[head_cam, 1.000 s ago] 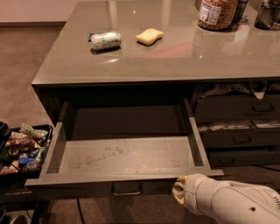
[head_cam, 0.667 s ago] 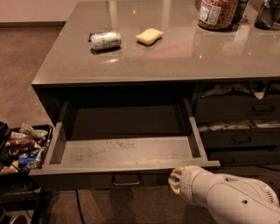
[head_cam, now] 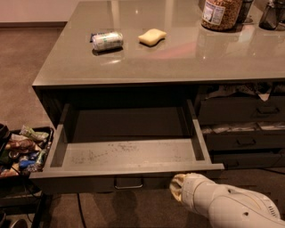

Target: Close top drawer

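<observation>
Pushing the wide dark grey top drawer (head_cam: 129, 153) shut: set your white gripper (head_cam: 178, 191), lower right, closed, squarely against its front.

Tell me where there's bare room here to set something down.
The counter is bare from the can and the sponge to its front edge. The top drawer floor holds nothing. It is crowded at the back right, around the jar. The gripper sits at the drawer front, right of the handle.
</observation>
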You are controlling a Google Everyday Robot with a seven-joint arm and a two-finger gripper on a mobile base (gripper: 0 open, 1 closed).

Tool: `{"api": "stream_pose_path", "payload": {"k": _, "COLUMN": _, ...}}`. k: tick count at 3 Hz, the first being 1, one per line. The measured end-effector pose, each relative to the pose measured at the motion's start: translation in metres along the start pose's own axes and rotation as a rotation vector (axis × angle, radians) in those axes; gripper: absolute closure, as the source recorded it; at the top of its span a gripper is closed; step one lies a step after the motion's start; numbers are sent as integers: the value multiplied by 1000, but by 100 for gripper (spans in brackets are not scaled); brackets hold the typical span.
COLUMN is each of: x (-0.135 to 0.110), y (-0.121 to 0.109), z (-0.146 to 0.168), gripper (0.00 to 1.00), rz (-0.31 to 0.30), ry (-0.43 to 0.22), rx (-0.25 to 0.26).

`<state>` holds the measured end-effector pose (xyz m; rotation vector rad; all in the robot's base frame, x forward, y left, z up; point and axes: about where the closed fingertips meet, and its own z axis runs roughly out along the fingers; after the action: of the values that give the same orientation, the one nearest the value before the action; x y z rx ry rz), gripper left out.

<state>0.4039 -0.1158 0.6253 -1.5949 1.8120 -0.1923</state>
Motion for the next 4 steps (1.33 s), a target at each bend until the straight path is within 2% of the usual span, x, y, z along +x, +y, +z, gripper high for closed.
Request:
{"api": "stream_pose_path", "payload": {"k": 2, "x": 0, "y": -27, "z": 24, "gripper": 100, "rz": -9, "ry": -62, "rx": 148}}
{"api": "stream_pose_path", "payload": {"k": 3, "x": -2, "y": -42, "z": 30, "gripper": 100, "rz": -23, "ry": -72, "rx": 198}}
{"api": "stream_pose_path", "payload": {"k": 4, "x": -6, "y": -53, "z": 40, "gripper": 100, "rz": -32, "ry": -84, "rx": 224}}
